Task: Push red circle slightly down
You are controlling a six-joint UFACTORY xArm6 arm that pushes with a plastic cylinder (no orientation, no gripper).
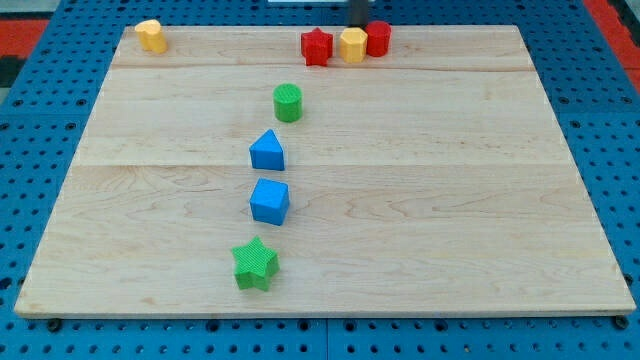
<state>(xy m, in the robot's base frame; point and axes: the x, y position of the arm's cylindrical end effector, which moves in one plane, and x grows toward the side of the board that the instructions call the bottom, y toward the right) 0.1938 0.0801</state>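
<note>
Up at the view's top edge of the pale wooden table (420, 200), the red circle block (379, 38) sits touching a yellow hexagon block (353, 45), with a red star block (316, 46) just beside that on the left. My tip (358, 24) shows as a dark rod end just above and behind the yellow hexagon, left of the red circle; being a bare rod, this end effector has nothing to spread or pinch. No writing is readable anywhere.

Yellow hexagon (352, 45) touching red circle (379, 38)
</note>
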